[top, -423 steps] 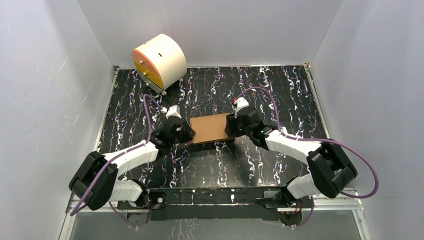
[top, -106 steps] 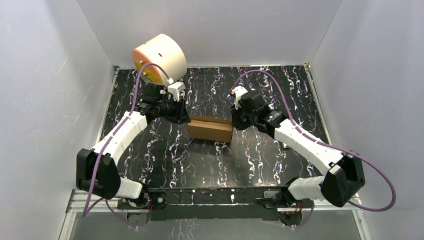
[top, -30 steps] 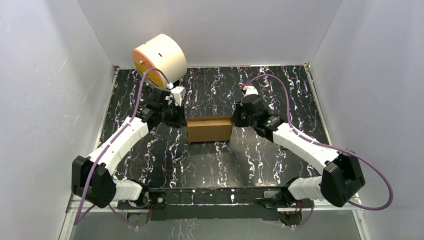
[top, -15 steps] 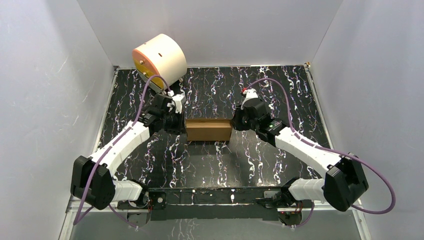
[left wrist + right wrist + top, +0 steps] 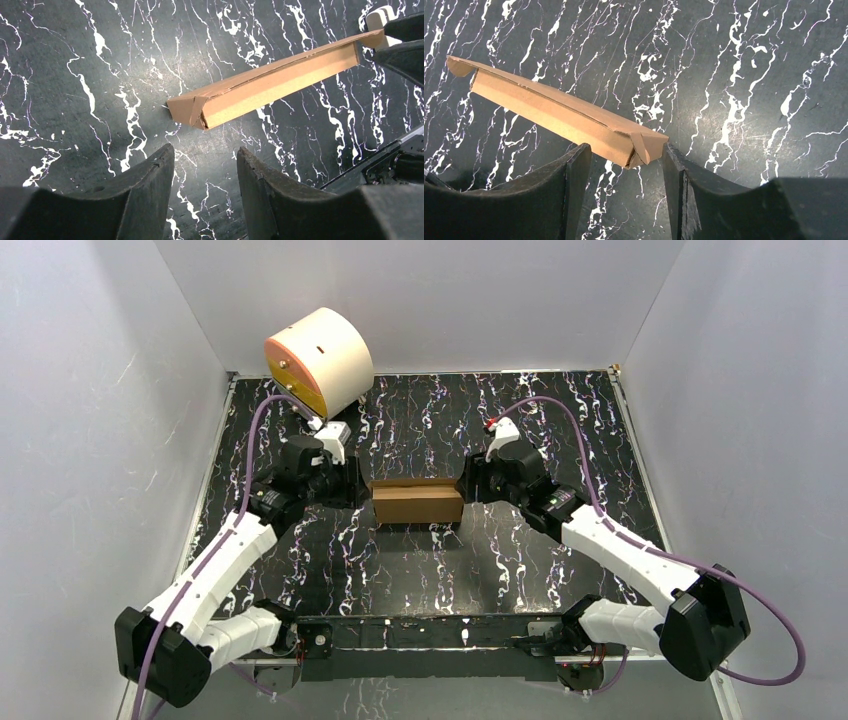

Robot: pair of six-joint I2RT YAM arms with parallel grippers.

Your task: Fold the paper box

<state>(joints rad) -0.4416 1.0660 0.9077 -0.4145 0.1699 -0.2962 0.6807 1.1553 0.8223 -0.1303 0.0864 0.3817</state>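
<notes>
**A:** Where did we find the paper box point(image 5: 418, 504)?

**B:** It lay on the table point(image 5: 520, 420) midway between our two arms, already a long shallow shape, long side toward us. The cream cylinder point(image 5: 325, 360) sat well apart at the far left corner.

**A:** And our tools?

**B:** Our left tool point(image 5: 205, 152) had its jaws apart and gripped nothing; the box's left end lay near, just ahead of the fingertips. Our right tool point(image 5: 468, 483) was also spread and held nothing, though the box's right end sat just at the mouth of its jaws.

**A:** What did we judge could go wrong?

**B:** First, the end flaps. In both wrist views the corners looked only loosely tucked, with a small gap showing. With nothing pressing them, we thought the cardboard's spring could pop them out and undo the fold.

**A:** And the right side?

**B:** It was too close for comfort. We feared that any sideways drift there could catch a finger on the corner, then drag or twist the light box. If the jaws closed off-centre, they could crush the thin wall.
</notes>
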